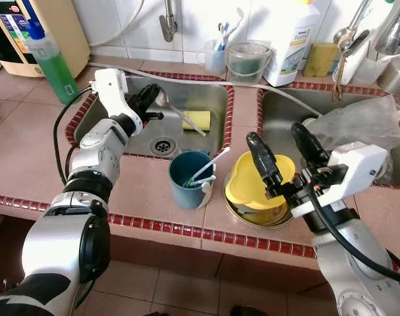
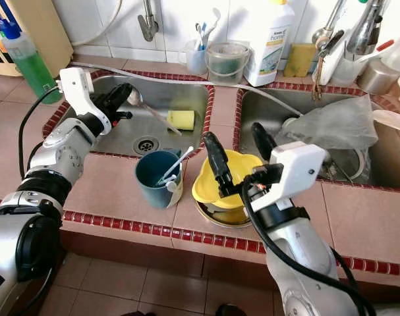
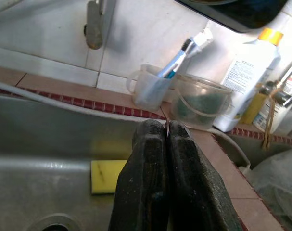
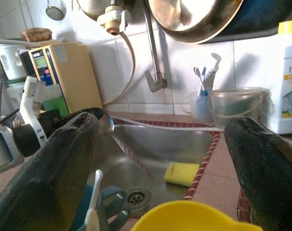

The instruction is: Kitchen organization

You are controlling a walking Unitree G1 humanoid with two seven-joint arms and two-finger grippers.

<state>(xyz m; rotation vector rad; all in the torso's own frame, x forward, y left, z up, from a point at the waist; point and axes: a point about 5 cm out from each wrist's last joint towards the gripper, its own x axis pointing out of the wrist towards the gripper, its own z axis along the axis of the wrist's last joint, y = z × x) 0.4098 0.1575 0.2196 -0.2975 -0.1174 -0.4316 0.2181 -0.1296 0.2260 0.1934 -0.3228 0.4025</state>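
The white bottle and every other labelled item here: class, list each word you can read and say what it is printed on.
"home" – on the white bottle behind the sinks; the small print above and below it is too blurred to read.
The labels on the green liquid bottle and the beige appliance are too small to read.

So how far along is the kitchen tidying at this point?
Early. Nothing looks put away: the blue cup with white utensils and the yellow plastic bowl sit on the tiled counter. In hand: left tool shut on the metal ladle over the left sink; right tool open above the bowl. The yellow sponge remains.
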